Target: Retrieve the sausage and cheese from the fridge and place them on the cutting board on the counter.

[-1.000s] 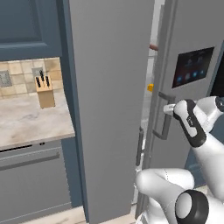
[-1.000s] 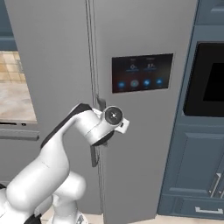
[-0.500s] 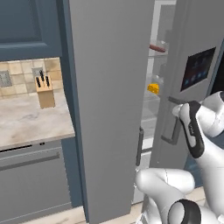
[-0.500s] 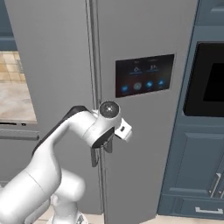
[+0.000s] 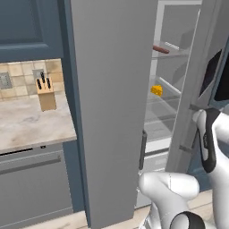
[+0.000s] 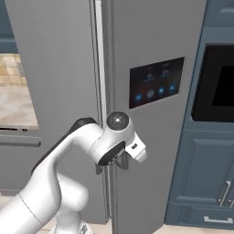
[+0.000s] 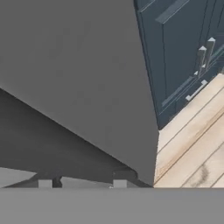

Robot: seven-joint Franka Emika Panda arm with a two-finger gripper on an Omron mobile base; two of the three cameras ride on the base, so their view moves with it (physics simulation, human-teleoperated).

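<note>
The fridge has its left door closed and its right door swung partly open. Through the gap I see glass shelves. The reddish-brown sausage lies on an upper shelf and the yellow cheese wedge on the shelf below. My gripper is at the right door's bar handle, open, below the door's touch panel. In the hand view the grey door face is close in front. The counter lies to the left. The cutting board is out of view.
A tan knife block stands on the counter by the tiled wall. Right of the fridge are dark blue cabinets with a black oven. A wooden floor lies below the door's edge.
The right fridge door has swung further open with my gripper on its handle. The gap has widened, and the sausage and more of the shelves now show.
</note>
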